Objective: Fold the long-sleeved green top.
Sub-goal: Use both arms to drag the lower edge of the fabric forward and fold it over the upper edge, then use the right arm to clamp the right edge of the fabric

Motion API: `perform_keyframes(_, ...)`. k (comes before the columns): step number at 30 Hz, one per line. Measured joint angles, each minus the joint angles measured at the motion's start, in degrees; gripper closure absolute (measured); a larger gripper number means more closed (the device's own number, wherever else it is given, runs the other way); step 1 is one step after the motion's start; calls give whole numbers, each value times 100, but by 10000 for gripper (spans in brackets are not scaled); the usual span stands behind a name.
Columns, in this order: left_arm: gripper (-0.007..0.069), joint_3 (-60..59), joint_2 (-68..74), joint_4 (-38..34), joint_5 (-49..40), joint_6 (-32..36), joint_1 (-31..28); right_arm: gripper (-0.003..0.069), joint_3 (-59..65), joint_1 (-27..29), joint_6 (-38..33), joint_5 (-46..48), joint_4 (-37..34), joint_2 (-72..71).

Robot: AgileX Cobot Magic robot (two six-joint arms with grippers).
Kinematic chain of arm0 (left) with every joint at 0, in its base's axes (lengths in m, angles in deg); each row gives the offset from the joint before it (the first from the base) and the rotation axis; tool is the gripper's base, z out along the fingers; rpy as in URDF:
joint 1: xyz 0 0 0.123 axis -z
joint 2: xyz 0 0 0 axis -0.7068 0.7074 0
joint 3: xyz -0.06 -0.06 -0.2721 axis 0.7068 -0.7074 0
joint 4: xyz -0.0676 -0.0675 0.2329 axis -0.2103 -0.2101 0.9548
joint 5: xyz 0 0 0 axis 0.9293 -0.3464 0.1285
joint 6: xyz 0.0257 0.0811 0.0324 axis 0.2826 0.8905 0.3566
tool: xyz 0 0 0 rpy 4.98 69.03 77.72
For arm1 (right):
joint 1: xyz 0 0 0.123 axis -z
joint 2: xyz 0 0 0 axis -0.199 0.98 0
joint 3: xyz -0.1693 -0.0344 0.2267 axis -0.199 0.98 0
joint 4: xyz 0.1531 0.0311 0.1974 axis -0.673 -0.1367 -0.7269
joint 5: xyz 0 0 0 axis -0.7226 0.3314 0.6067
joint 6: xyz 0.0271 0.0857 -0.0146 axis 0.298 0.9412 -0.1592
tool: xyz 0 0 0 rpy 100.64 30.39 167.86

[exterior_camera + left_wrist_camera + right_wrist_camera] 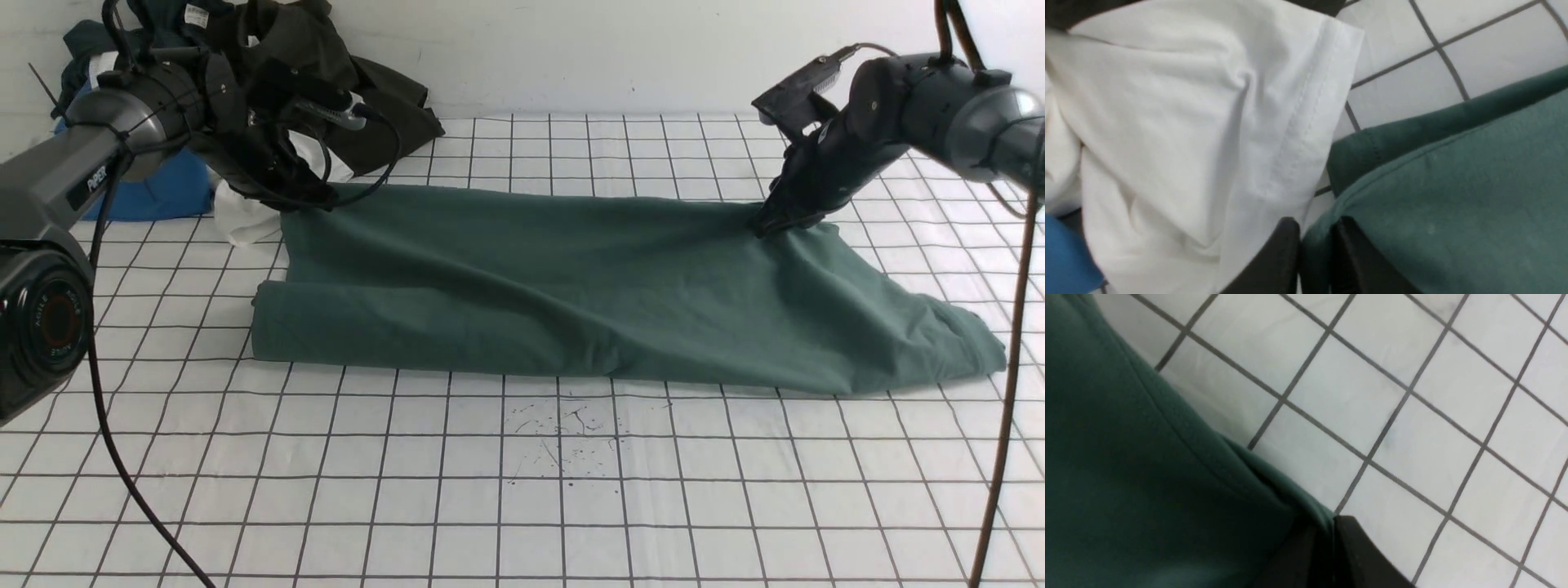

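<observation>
- Front view, and the large sage-green cotton long-sleeved top (571, 286) lies as a long band across the middle of the white gridded desk (490, 490), running from centre left out to the right edge of the frame.
- No sleeves hang loose. I judge them tucked inside, so the lengthwise fold looks done.
- At the left end the near edge is a neat doubled fold, but the right end tapers narrow and rumpled.
- Left wrist view: the left fingers (1284, 253) stand close together at the top's far left corner, with a ridge of green cloth between them. I cannot tell whether they are pinching it or only bracketing it.
- Right beside that corner lies a crumpled white garment (1188, 122), just short of touching the green.
- Right wrist view: the right fingers (1359, 555) sit at the hemmed far edge, with green cloth draped against one of them. They grip it.
- In the upper left of the front view, a dark olive-black garment heap (375, 98) and a blue cloth (163, 192) lie apart from the top.
- My call is roughly halfway. What is left is to tidy the rumpled right end, then fold the band crosswise into a compact stack.
</observation>
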Motion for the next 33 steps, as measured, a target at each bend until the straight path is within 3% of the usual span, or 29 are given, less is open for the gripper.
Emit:
perform_keyframes(5,319,0,-44,-111,191,-6,-16,386,-14,0,923,-94,554,0)
perform_keyframes(8,221,0,-278,-167,121,-14,-16,269,-14,0,1942,4,1318,-105)
perform_keyframes(12,202,0,-728,-485,-383,-17,-16,212,-14,15,2718,408,2048,-442)
perform_keyframes(16,257,18,-1125,-1051,-1313,-10,-4,201,-14,105,2872,968,2130,-899)
perform_keyframes(20,429,18,-1133,-1118,-2686,364,150,200,-31,544,2719,1818,1341,-1260)
perform_keyframes(21,438,18,-1122,-1104,-2717,391,162,200,-31,602,2680,1855,1230,-1267)
perform_keyframes(24,593,-45,-892,-750,-2911,661,374,200,197,1139,2207,2190,57,-1281)
perform_keyframes(28,629,-169,-707,-655,-2917,712,456,200,758,1415,1889,2209,-760,-1281)
perform_keyframes(33,632,-263,-458,-602,-2916,717,429,200,1646,1495,2043,1869,-719,-1281)
